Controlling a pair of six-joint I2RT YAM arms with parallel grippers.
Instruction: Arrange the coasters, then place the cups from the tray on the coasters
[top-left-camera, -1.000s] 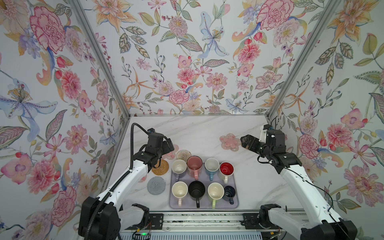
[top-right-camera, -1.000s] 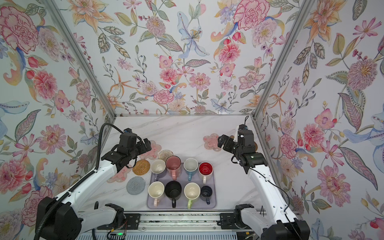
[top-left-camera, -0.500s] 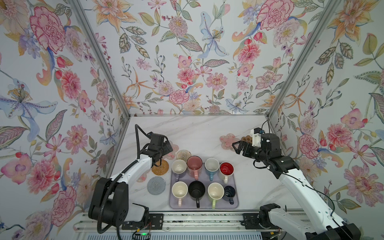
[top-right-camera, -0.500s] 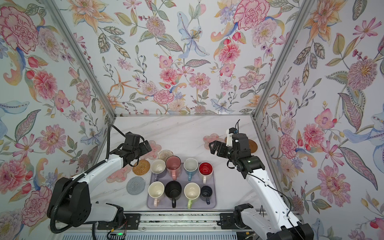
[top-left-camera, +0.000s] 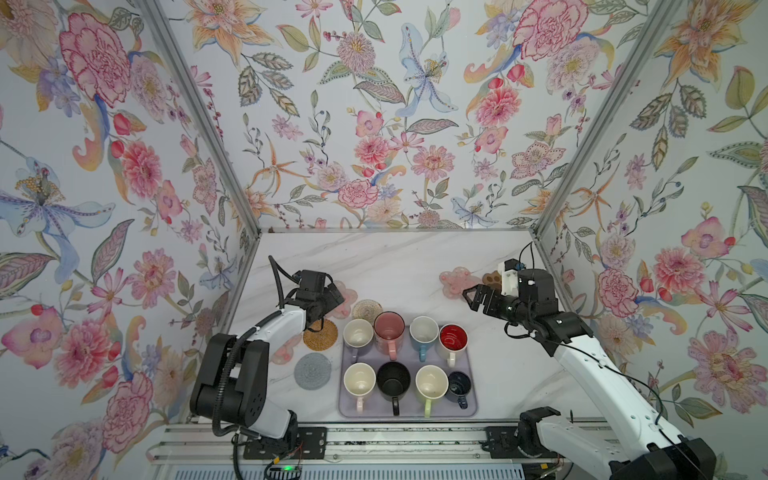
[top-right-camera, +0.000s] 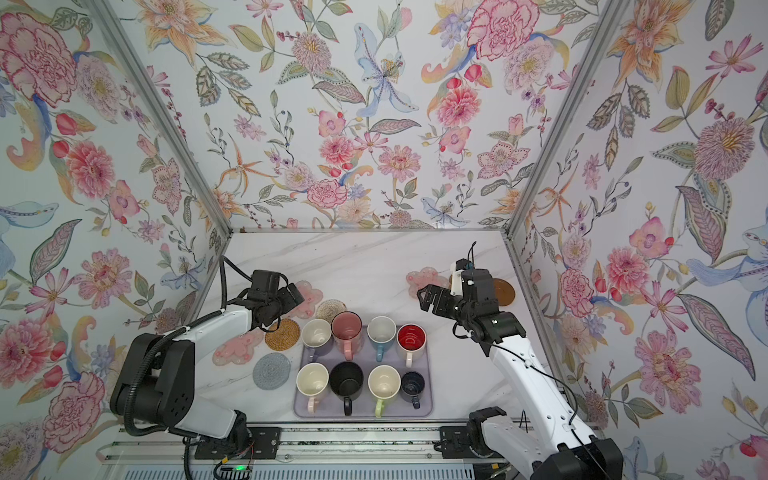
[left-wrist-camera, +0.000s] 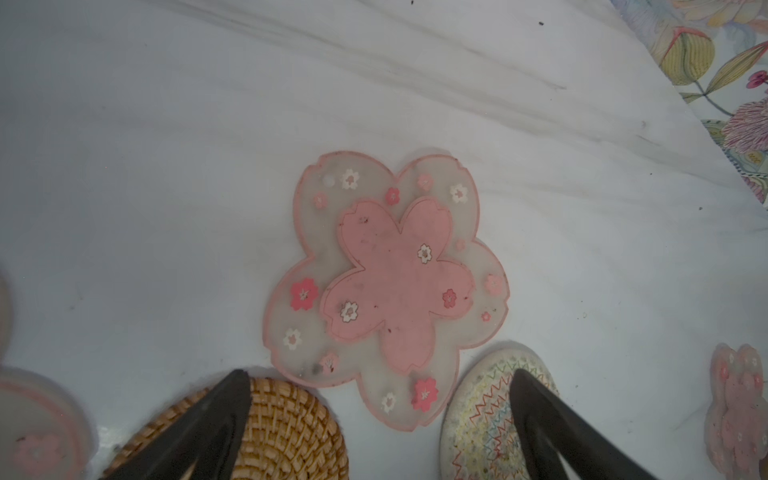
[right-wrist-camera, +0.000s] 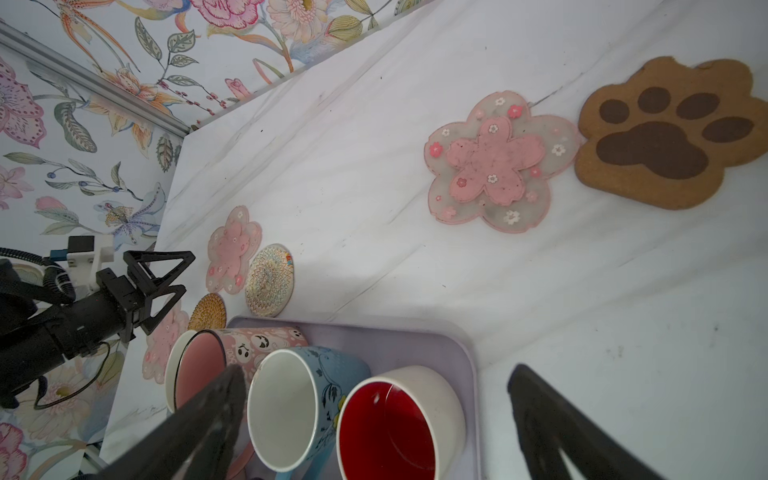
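Eight cups stand upright on the tray (top-left-camera: 409, 409), two rows of four, every handle pointing to the front edge of the bench (top-left-camera: 399, 257). The tray lies at the middle of that edge. Back row, from the left edge toward the right: the lavender cup (top-left-camera: 357, 332), the pink cup (top-left-camera: 389, 328), the blue cup (top-left-camera: 424, 330), the white cup with red inside (top-left-camera: 453, 337). Front row: the cream-pink cup (top-left-camera: 359, 379), the black cup (top-left-camera: 393, 378), the light green cup (top-left-camera: 431, 381), the small navy cup (top-left-camera: 459, 383).

Five coasters lie between the tray and the left edge. The grey knitted coaster (top-right-camera: 272, 371) is beside the tray's left side, the tan rattan coaster (top-right-camera: 283, 334) just behind it, the beige woven coaster (top-right-camera: 331, 309) behind the tray's back left corner. A pink flower coaster (left-wrist-camera: 386, 286) lies just behind these two, and a second pink flower coaster (top-right-camera: 235, 349) is partly hidden under the left arm (top-right-camera: 216, 328). The left tool (left-wrist-camera: 378, 374) hangs over the pink flower coaster (its jaws wide apart, holding nothing).

Near the right edge a third pink flower coaster (right-wrist-camera: 494, 164) and the brown paw coaster (right-wrist-camera: 660, 141) lie side by side, touching or almost so; the brown disc coaster (top-right-camera: 505, 291) sits closer to that edge, partly behind the right arm (top-right-camera: 528, 374). The right tool (top-left-camera: 469, 300) hovers above bare bench between this flower and the tray's back right corner, jaws apart too, nothing between them.
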